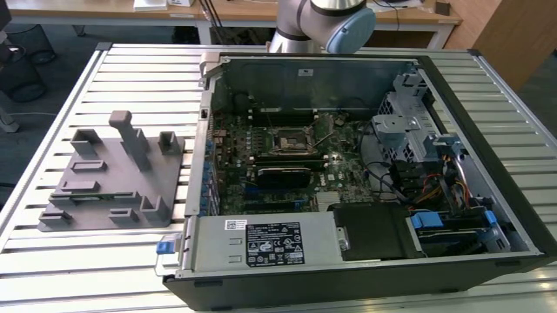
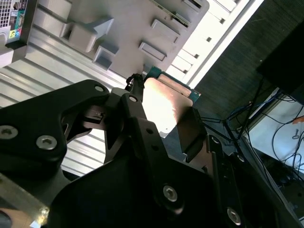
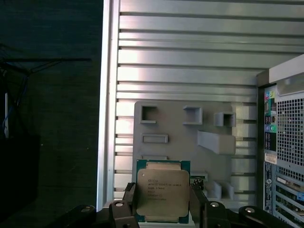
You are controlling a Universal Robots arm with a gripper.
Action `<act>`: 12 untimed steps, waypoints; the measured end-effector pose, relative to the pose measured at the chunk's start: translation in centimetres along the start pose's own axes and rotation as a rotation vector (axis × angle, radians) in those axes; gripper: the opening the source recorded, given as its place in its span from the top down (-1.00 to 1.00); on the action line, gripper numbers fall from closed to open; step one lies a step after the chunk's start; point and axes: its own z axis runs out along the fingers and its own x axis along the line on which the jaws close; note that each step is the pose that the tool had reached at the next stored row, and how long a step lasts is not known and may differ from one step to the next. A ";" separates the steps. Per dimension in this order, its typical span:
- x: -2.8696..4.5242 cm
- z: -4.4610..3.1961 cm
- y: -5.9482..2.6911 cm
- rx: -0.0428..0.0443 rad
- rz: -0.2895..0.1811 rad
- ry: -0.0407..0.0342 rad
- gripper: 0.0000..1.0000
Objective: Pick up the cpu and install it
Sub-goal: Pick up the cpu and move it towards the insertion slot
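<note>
Black gripper (image 3: 162,205) fingers (image 3: 197,204) sit closest to my lens in both wrist views, and the 2 of them are pinched onto opposite edges of the cpu (image 3: 163,190). Its pale silver top faces the first wrist view, with a thin green rim showing around it. In the second wrist view I see the same chip's broad flat face between the gripper (image 2: 167,116) fingers, catching a bright glare.

Beyond the chip lies the grey tray (image 3: 166,118) with its upright posts and shallow pockets, resting on the slatted metal table (image 3: 190,47). From my feed the cpu looks held up in the air, well apart from the tray and over its near edge.

On the exterior view, the tray (image 1: 104,189) sits at the exterior view's left of the open computer case (image 1: 487,130), just beside it on the table (image 1: 130,65). Inside the case the green board (image 1: 348,169) lies flat, and the black square socket frame (image 1: 288,140) sits near its middle. At the top of that view I can see the arm (image 1: 322,19), with its grey tube and pale blue joint cap, behind the case.
</note>
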 end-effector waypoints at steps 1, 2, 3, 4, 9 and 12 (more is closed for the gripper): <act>-0.07 0.00 0.00 -0.0001 0.000 0.0000 -0.06; -0.16 0.00 0.00 0.0000 0.000 0.0000 -0.06; -0.24 0.00 0.00 0.0000 0.000 0.0000 -0.06; -0.35 0.01 -0.01 0.0000 0.000 -0.0001 -0.06; -0.99 0.02 -0.01 -0.0001 0.000 -0.0001 -0.06; -1.37 0.02 -0.02 0.0000 0.000 -0.0001 -0.06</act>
